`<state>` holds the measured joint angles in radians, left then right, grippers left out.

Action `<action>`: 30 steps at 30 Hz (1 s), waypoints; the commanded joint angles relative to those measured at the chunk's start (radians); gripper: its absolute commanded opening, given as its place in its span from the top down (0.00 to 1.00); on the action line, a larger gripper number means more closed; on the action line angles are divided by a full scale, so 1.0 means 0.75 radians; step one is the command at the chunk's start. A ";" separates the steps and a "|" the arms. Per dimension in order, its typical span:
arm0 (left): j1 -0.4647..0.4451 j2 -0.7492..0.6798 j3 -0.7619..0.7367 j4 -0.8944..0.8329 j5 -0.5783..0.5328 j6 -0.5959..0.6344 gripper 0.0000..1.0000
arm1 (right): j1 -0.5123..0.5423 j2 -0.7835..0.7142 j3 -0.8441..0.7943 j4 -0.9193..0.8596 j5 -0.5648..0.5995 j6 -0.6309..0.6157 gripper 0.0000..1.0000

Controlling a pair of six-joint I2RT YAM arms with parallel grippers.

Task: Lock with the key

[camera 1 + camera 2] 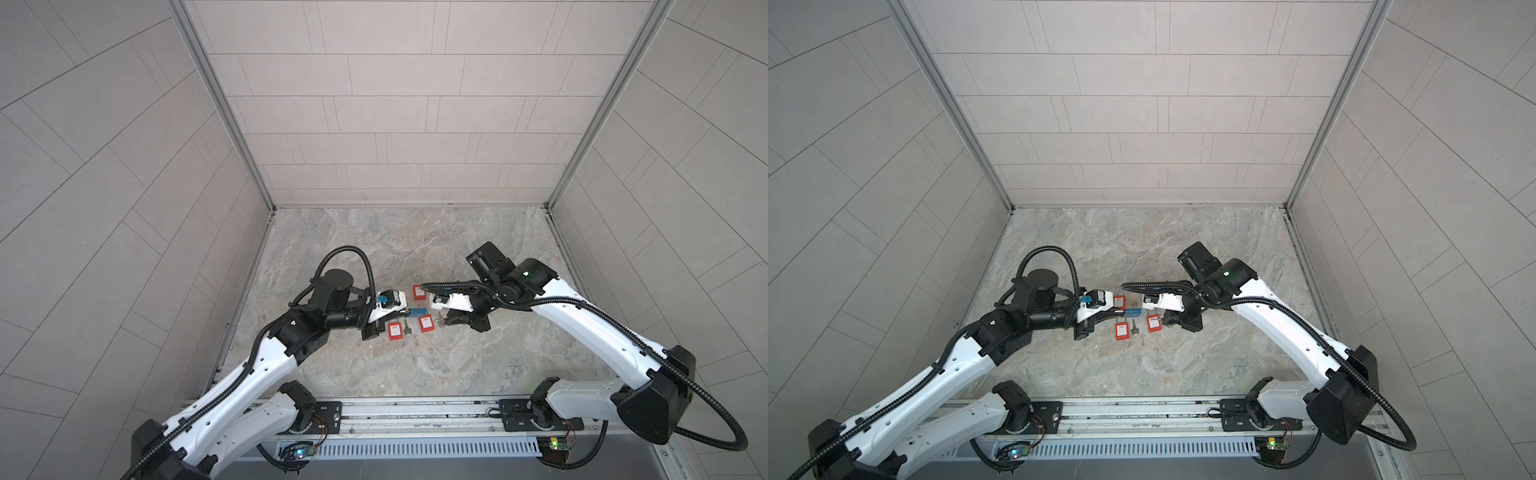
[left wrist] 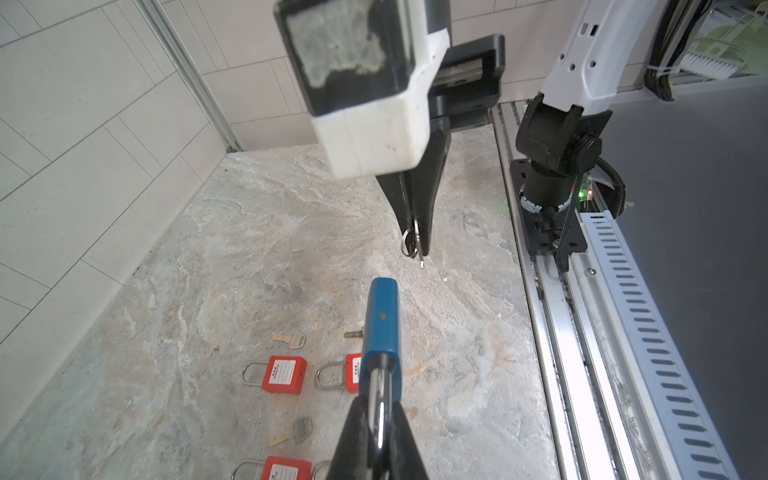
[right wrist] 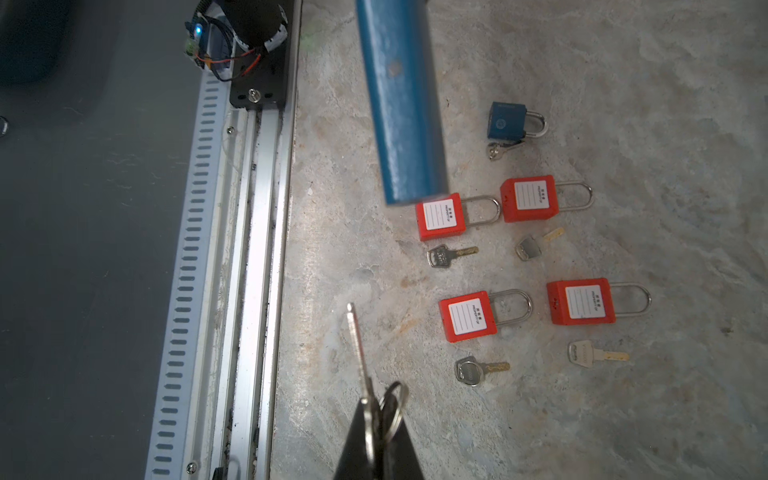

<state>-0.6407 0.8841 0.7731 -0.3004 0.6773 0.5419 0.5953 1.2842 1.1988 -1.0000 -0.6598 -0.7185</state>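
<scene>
The left gripper [image 2: 379, 405] is clamped on the shackle [image 2: 380, 386] of a blue padlock [image 2: 381, 320]. The padlock's body sticks out past the fingertips, lifted clear of the table [image 1: 415, 249] over its middle. In both top views the padlock [image 1: 417, 311] sits between the two grippers.

The right gripper [image 3: 370, 411] faces it, pinched tight on the head of a key [image 3: 356, 340]. A ring [image 3: 395, 405] hangs beside the tips. The key's blade points toward the padlock's free end, with its tip near that end but not touching.

Below them, around the table's middle, lie four red padlocks [image 3: 467, 316] in two pairs, each with a loose key [image 3: 478, 370] just beside it. A second blue padlock [image 3: 507, 120] lies flat close to the red ones, with a small key [image 3: 500, 148] just beside its body.
</scene>
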 commanded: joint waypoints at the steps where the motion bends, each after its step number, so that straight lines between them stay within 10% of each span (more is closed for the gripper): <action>1: 0.039 0.017 0.118 -0.203 -0.017 0.104 1.00 | -0.002 -0.018 -0.028 0.073 0.092 0.097 1.00; 13: 0.130 0.271 0.382 -1.066 -0.314 0.339 1.00 | 0.028 0.034 -0.041 0.475 0.360 0.697 1.00; 30: 0.130 0.795 0.447 -1.207 -0.617 0.573 1.00 | 0.034 0.016 -0.117 0.541 0.472 0.979 1.00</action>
<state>-0.5457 1.4410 1.0790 -1.1767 0.2237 0.8967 0.6170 1.3163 1.1046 -0.6025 -0.3336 -0.0502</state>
